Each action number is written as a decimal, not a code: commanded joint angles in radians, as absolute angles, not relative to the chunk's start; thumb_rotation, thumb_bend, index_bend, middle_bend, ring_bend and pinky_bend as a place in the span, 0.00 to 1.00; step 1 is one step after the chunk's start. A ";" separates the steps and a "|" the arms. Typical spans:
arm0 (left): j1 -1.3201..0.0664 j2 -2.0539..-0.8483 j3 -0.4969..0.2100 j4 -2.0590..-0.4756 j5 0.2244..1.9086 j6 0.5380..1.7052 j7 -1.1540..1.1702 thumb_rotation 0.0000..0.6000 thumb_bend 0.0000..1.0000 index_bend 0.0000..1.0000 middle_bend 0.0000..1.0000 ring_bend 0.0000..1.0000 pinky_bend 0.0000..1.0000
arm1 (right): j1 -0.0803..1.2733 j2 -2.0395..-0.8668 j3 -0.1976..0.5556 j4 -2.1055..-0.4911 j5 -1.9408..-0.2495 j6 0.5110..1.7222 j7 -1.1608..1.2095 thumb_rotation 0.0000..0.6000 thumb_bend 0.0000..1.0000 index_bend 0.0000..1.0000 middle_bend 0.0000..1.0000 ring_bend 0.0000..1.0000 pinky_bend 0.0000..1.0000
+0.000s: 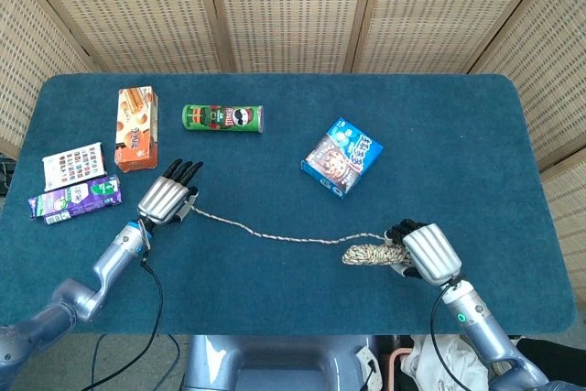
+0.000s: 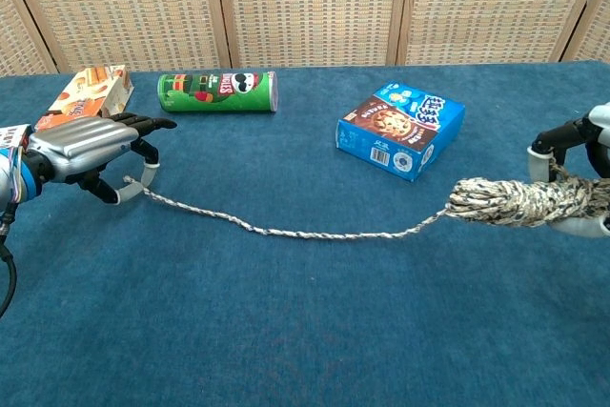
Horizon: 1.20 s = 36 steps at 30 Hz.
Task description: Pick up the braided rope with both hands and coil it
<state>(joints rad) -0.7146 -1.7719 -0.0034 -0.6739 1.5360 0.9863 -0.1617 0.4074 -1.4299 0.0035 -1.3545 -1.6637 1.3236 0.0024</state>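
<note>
The braided rope (image 1: pixel 275 237) runs as one thin strand (image 2: pixel 286 233) across the blue table. My left hand (image 1: pixel 167 197) lies at the front left and pinches the rope's free end under its fingers (image 2: pixel 91 145). The other end is wound into a thick bundle (image 2: pixel 519 202) at the front right. My right hand (image 1: pixel 426 252) grips that bundle (image 1: pixel 371 251), and in the chest view the hand (image 2: pixel 591 169) is partly cut off by the right edge.
A green crisp can (image 1: pixel 222 117) lies on its side at the back. A blue cookie box (image 1: pixel 341 157) sits just beyond the strand. An orange box (image 1: pixel 135 128), a white packet (image 1: pixel 73 166) and a purple packet (image 1: pixel 75 198) lie beside my left hand.
</note>
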 commanded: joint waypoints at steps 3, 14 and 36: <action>-0.711 -1.757 -0.012 -0.686 1.533 1.007 -0.162 1.00 0.46 0.85 0.00 0.00 0.00 | 0.405 -1.428 0.005 -1.357 -1.666 1.331 0.003 1.00 0.53 0.64 0.58 0.42 0.66; -0.688 -1.654 -0.022 -0.690 1.544 1.095 -0.145 1.00 0.46 0.85 0.00 0.00 0.00 | 0.429 -1.392 0.040 -1.430 -1.671 1.345 0.058 1.00 0.57 0.64 0.58 0.42 0.67; -0.613 -1.513 0.113 -0.784 1.759 1.375 -0.040 1.00 0.46 0.85 0.00 0.00 0.00 | 0.658 -1.291 0.327 -1.836 -1.254 1.081 -0.103 1.00 0.70 0.65 0.63 0.46 0.74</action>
<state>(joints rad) -0.6136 -1.5206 0.1034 -0.7658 1.7416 1.3533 -0.0538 0.6001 -1.2835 0.2618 -1.7807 -1.3625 1.1343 -0.0045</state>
